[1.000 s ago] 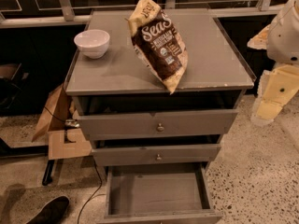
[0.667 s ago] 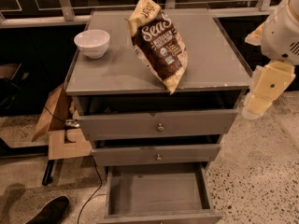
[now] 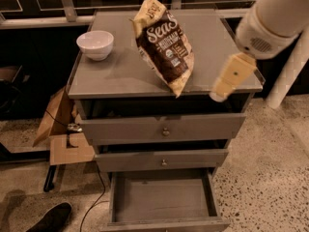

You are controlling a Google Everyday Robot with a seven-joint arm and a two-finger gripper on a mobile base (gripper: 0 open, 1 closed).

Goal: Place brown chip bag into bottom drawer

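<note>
The brown chip bag (image 3: 164, 45) lies tilted on top of the grey cabinet (image 3: 120, 76), its cream lower end reaching the front edge. The bottom drawer (image 3: 161, 199) is pulled out below and its floor is bare. My gripper (image 3: 217, 94) hangs from the white arm at the cabinet's front right corner, a short way right of the bag's lower end and apart from it. It holds nothing.
A white bowl (image 3: 95, 44) stands at the top's left rear. Two upper drawers with round knobs (image 3: 165, 131) are slightly ajar. A cardboard box (image 3: 60, 129) and cable lie on the floor at left, a dark shoe (image 3: 50, 219) at bottom left. A white post (image 3: 287, 76) stands at right.
My arm and gripper have moved left and toward the cabinet, from beside its right side to its front right corner. The bag, bowl and drawers have not moved.
</note>
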